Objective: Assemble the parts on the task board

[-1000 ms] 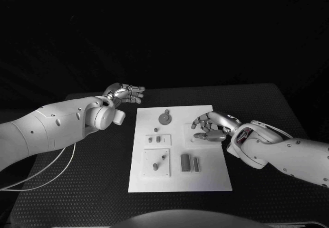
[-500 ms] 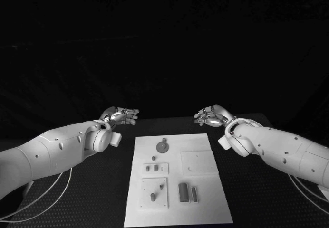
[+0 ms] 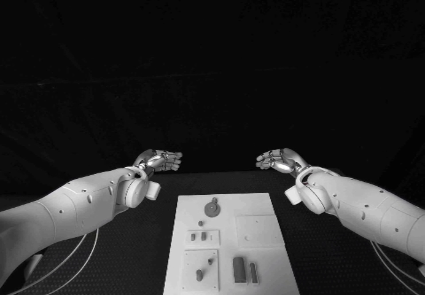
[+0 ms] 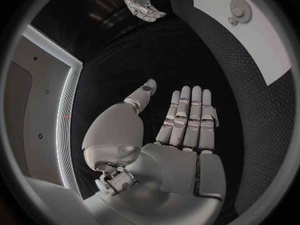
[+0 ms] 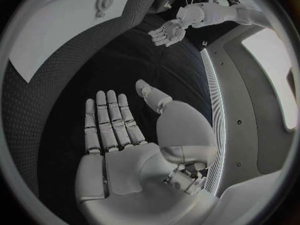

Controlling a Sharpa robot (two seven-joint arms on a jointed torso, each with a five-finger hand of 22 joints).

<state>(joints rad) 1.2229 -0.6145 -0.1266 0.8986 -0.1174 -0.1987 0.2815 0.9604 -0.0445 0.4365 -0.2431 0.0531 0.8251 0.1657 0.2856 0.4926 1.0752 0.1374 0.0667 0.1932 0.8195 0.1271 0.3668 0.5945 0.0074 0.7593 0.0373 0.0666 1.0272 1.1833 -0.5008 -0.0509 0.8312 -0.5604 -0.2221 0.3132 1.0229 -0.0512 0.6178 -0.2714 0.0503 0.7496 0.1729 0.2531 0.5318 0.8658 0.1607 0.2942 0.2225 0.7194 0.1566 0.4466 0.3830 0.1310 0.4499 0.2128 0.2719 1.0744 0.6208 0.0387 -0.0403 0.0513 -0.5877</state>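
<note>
The white task board [image 3: 266, 206] lies on the black table, in front of both hands. On it are a round grey part [image 3: 212, 209], small parts in raised square plates [image 3: 202, 235] and two dark bars [image 3: 245, 270]. My left hand [image 3: 159, 161] hangs in the air beyond the board's far left corner, and my right hand [image 3: 277, 160] beyond its far right corner. In the left wrist view the left hand [image 4: 181, 125] has its fingers straight and apart and holds nothing. The right hand [image 5: 115, 125] looks the same in its wrist view. Both wrist views show the board [image 4: 256, 35] [image 5: 50, 30] off to one side.
The black table [image 3: 132, 258] extends on both sides of the board. White cables [image 3: 66, 261] hang under my left arm. Each wrist view shows the other hand across the gap: the right one [image 4: 142, 2] and the left one [image 5: 167, 32].
The camera has tilted up. My right hand has left the board, moved to its far right corner and uncurled its fingers. My left hand stays by the far left corner.
</note>
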